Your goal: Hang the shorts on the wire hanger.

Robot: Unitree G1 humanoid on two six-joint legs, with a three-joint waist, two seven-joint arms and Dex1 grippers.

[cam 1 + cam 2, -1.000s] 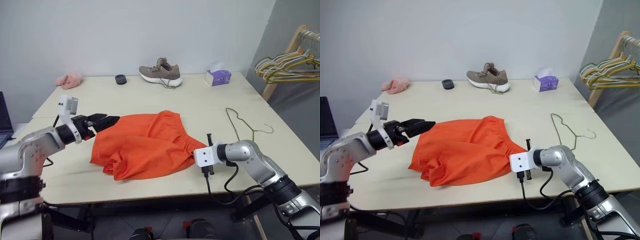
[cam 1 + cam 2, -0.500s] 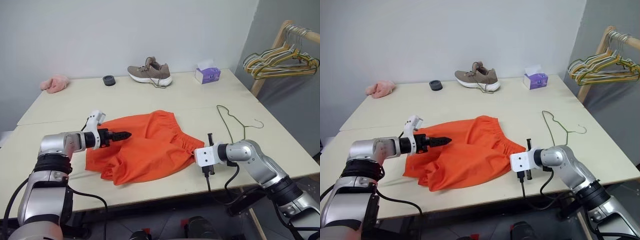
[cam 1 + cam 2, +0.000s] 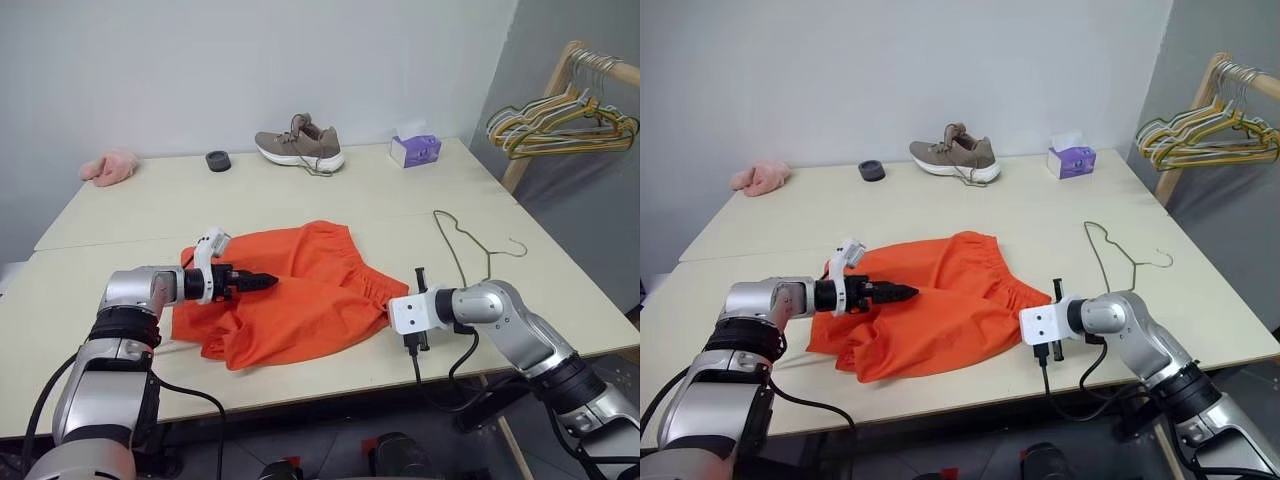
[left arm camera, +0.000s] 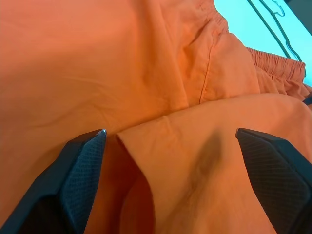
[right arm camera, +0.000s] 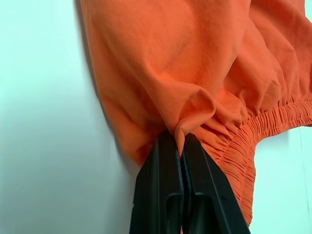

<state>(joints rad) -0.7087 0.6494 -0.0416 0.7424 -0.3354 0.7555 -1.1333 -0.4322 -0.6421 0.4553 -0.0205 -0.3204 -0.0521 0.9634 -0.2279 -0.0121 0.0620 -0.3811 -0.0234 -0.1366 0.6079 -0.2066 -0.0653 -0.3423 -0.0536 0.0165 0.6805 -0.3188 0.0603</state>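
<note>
The left claw (image 4: 170,161) reaches forward and slightly down, its two black fingers (image 4: 80,168) spread wide apart. The right claw (image 5: 181,146) angles inward from the bent right arm, fingers pressed together on a fabric fold.

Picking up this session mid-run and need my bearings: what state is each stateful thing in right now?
shorts: lying crumpled on the table, not hung, waistband end pinched.
wire hanger: flat on the table, bare, apart from the shorts.
left gripper: open, over a fold of the shorts.
right gripper: shut on the shorts near the waistband.
tissue box: upright, a tissue sticking out.
shoe: upright on its sole.
</note>
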